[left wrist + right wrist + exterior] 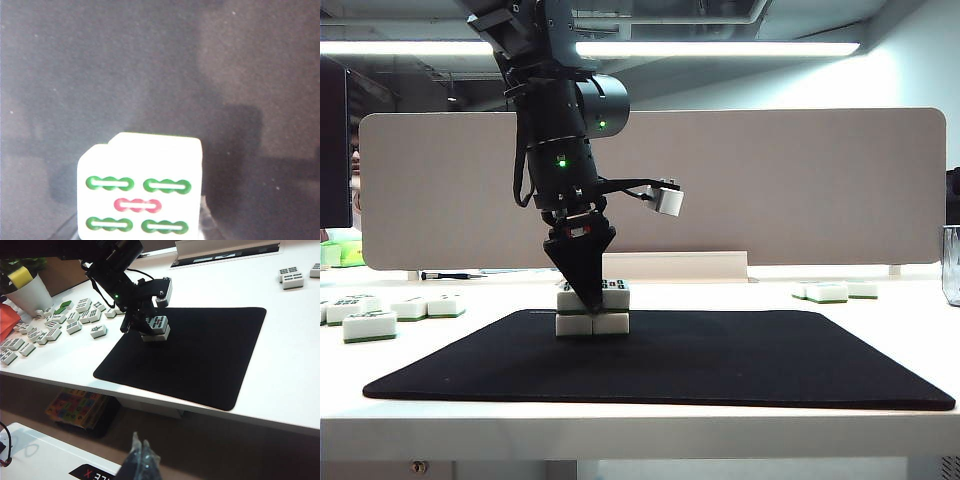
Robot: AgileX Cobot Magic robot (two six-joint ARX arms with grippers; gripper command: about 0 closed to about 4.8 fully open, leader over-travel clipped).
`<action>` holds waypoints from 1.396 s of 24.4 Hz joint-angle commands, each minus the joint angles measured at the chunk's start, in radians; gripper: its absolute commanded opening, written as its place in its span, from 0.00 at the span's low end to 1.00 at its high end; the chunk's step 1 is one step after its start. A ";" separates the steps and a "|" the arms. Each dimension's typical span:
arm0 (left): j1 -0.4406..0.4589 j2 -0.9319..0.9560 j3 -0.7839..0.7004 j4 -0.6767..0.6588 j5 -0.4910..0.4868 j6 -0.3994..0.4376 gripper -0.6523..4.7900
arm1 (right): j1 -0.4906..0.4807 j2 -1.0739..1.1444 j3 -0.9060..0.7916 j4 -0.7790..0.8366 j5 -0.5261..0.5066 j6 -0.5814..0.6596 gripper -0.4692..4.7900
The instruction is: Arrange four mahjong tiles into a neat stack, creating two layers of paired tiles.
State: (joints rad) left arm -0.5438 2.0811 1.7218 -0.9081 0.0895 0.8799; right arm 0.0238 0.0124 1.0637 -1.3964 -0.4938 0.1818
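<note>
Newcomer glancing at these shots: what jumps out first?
The left hand pointing straight down onto a two-layer stack of mahjong tiles near the back edge of the black mat. Next, the loose tiles scattered on the white table left of the mat. The right hand hangs back off the table, fingers together.

White mahjong tile (pixel 142 192) seen close, face up, atop a stack on black mat (pixel 150 65). Face marked with four green bars in two rows and one red bar at centre. Edge of a second white tile (pixel 102 149) showing just behind one corner. Left hand's fingers not identifiable in frame.
</note>
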 commanded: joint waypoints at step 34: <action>0.001 0.005 0.002 -0.042 -0.001 -0.024 0.75 | 0.000 -0.013 0.003 0.013 -0.003 -0.003 0.09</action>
State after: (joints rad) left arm -0.5438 2.1044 1.7199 -0.9455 0.0860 0.8646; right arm 0.0238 0.0124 1.0634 -1.3964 -0.4938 0.1818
